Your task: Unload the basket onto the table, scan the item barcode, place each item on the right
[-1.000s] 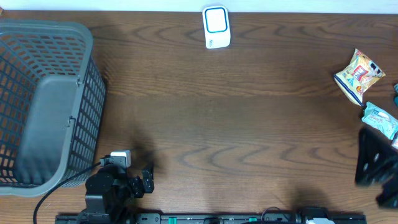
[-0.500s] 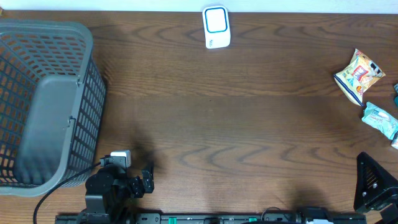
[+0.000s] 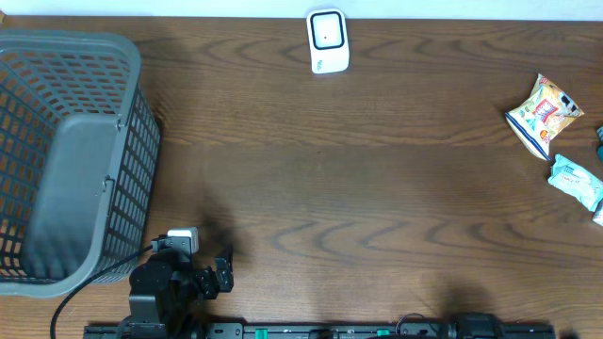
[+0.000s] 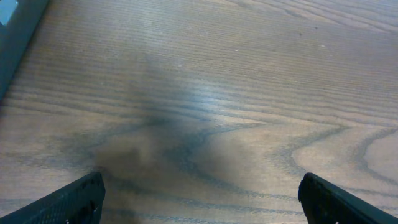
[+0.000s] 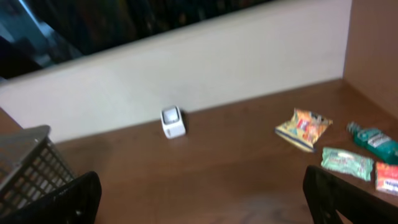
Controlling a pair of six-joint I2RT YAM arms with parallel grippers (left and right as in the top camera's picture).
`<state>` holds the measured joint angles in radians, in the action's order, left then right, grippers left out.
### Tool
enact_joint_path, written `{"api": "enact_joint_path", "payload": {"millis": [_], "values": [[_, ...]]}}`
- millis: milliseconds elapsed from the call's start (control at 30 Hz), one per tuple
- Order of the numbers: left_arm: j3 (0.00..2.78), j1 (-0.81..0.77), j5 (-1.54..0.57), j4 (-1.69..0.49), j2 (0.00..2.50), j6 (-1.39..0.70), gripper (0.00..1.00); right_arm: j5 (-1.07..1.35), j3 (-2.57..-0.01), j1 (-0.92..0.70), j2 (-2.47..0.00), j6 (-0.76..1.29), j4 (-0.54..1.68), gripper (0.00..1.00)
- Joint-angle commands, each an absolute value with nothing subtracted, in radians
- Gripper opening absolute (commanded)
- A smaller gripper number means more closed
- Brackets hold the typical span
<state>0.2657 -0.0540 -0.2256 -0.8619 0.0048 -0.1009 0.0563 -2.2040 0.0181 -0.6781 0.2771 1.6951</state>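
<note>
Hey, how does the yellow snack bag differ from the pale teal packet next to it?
The yellow snack bag is yellow with red print; the teal packet is pale blue-green. The snack bag looks broader, the teal packet slimmer. The snack bag lies farther from the robot than the teal packet. Both lie on the table, untouched.

I see a wooden table (image 3: 358, 188) with a white scanner (image 3: 328, 41) at its far edge. Well left of the scanner stands a grey basket (image 3: 66, 160); well right of it lie a yellow snack bag (image 3: 543, 115) and a teal packet (image 3: 575, 181).
</note>
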Motion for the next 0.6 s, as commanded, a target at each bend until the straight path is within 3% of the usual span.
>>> {"api": "enact_joint_path", "payload": {"millis": [0,567], "values": [[0.261,-0.054,-0.216,-0.889,0.004,-0.099,0.99,0.062,-2.204,0.009,-0.630,0.265,1.698,0.99],[0.261,-0.054,-0.216,-0.889,0.004,-0.099,0.99,0.058,-2.112,0.012,-0.432,0.265,1.690,0.99]]}}
